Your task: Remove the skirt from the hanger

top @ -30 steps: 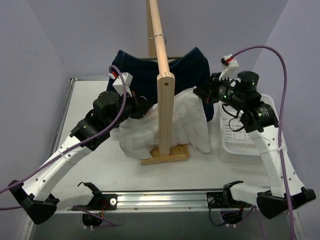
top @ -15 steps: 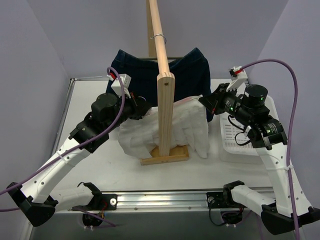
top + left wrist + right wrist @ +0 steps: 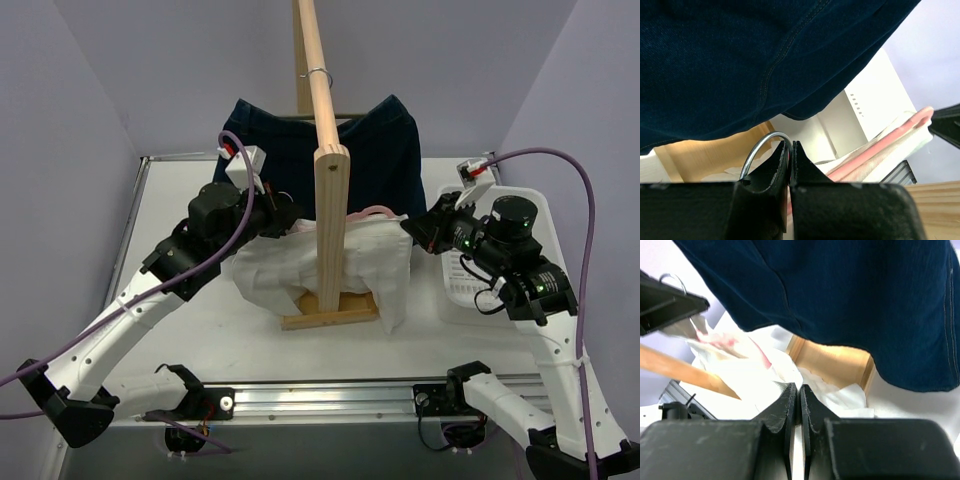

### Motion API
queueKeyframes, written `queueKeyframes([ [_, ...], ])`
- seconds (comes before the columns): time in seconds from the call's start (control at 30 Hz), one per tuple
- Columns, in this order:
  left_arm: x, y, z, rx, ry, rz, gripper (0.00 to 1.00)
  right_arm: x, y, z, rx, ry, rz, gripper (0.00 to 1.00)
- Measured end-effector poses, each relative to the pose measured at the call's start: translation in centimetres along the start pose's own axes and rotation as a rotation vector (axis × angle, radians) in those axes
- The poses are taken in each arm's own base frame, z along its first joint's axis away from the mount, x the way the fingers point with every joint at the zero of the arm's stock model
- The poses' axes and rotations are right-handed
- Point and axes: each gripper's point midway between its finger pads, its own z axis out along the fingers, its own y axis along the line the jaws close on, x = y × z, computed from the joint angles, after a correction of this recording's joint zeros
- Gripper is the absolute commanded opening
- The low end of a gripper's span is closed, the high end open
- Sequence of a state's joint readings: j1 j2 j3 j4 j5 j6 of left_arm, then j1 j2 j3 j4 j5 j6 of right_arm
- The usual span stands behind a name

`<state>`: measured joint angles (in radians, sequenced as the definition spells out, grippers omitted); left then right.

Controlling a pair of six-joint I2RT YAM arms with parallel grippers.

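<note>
- Skirt (image 3: 300, 265), top view: white cloth that a second ago hung slack and slanting across the wooden rack (image 3: 331, 230). It is now pulled flatter and lower between the two arms, and the pink hanger (image 3: 372, 212) newly shows at its top edge.
- Right gripper (image 3: 413, 228) has swung out right and toward the near edge, taking the skirt's corner along. Left gripper (image 3: 284, 222) has barely shifted. Judgement: cloth is being drawn off the hanger but is not free yet.
- Blue garment (image 3: 385, 150) hangs behind, untouched. The wooden rack hides the skirt's middle.
- Left wrist: left gripper (image 3: 791, 150) is clenched on the hanger's metal hook (image 3: 756, 155). The pink hanger (image 3: 890, 142) runs off to the right, and the skirt is mostly cut off behind the fingers.
- Right wrist: right gripper (image 3: 798, 391) is pinched tight, with the skirt (image 3: 752, 372) bunched just past the tips. The pinch itself is hidden by the fingers. I take the cloth as held because its corner follows the gripper in the top view.
- Clips or loops fixing skirt to hanger: cannot make out in any view.
</note>
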<state>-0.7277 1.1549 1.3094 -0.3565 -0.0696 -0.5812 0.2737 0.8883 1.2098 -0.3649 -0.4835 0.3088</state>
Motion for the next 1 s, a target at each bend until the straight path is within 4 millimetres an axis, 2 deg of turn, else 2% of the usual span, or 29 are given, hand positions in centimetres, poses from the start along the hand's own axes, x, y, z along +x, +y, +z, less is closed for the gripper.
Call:
queueKeyframes([
  [0.17,-0.8,-0.2,0.0,-0.009,-0.016,0.001,0.02,1.0,0.0,-1.1,0.01,0.02,-0.015,0.0],
  [0.3,-2.9,-0.7,-0.4,-0.008,-0.083,-0.024,0.02,2.7,-0.4,-2.1,0.033,0.061,-0.008,0.0],
  [0.43,-3.9,-1.1,-1.0,0.003,-0.117,-0.047,0.02,4.4,-1.0,-2.1,0.044,0.094,0.008,0.0],
  [0.6,-4.6,-2.0,-1.0,0.037,-0.142,-0.095,0.02,6.4,-1.5,-0.4,0.013,0.143,0.069,0.0],
  [0.87,-6.3,-4.8,-0.3,0.164,-0.187,-0.213,0.02,6.2,-0.8,3.7,-0.087,0.173,0.138,0.0],
  [1.0,-6.6,-5.4,-0.2,0.187,-0.194,-0.24,0.02,6.4,-1.3,5.3,-0.076,0.194,0.157,0.0],
])
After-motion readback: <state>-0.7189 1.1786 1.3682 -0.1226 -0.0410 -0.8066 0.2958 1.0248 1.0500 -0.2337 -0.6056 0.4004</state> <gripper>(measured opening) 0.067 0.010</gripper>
